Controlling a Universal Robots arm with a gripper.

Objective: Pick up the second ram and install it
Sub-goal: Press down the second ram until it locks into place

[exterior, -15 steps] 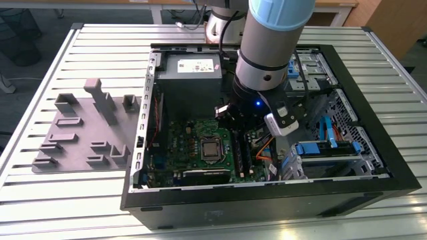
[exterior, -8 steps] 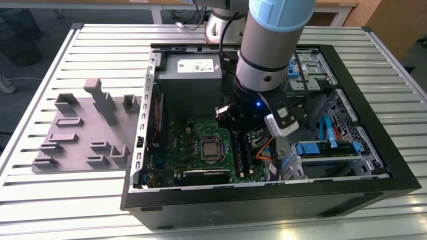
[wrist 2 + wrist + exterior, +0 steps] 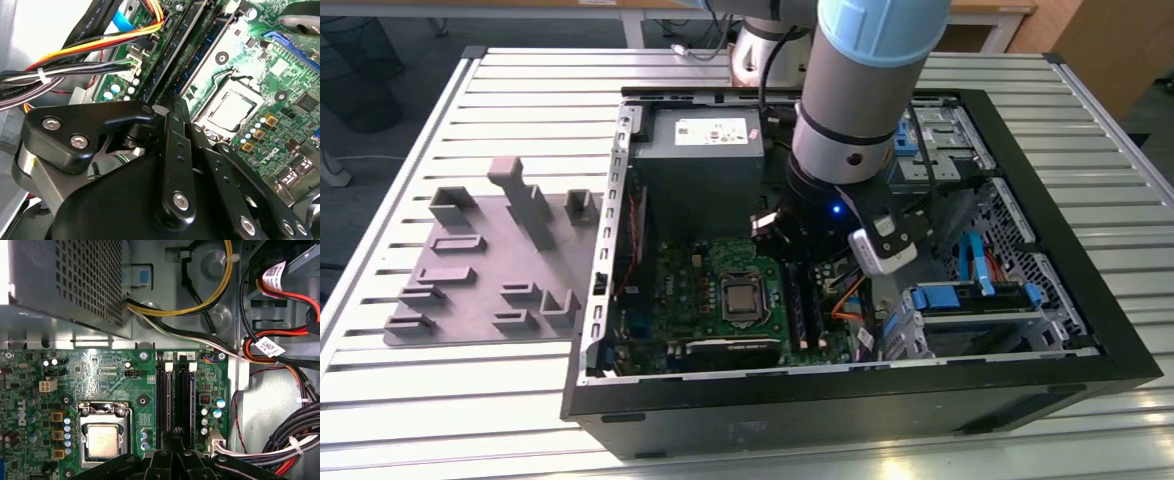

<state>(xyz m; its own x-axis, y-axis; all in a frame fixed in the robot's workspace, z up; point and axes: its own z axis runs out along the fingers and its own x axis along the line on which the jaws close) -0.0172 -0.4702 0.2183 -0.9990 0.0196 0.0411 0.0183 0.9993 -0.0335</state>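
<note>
**Claw shut over the memory slots, ram apparently down in the row**

Gripper (image 3: 173, 433) clenched, fingertips drawn together, nothing visibly pinched between them. Tips down at the black memory slots (image 3: 186, 400) on the green motherboard (image 3: 100, 371).

Second ram (image 3: 196, 49) judged to be the thin bluish strip lying along a slot in the second wrist view, running away from the fingertips. Hard to say whether fully seated or merely resting in the slot.

Outward from there in the exterior view:
- CPU socket (image 3: 742, 297) at about nine o'clock from the slots.
- Power supply (image 3: 704, 150) at about eleven o'clock.
- Bundled cables (image 3: 847, 290) at about three o'clock.
- Grey holder tray (image 3: 494, 270) well apart, at nine o'clock from the open computer case (image 3: 854, 400), with no stick on its blocks.

Handling, as a judgement:
- Light, stiff and thin, yet fragile, likely to crack under twist.
- Best held by the bare long edges or short ends, clear of chips, label and contact edge.
- Best pressed straight down, evenly along the top edge.
</note>
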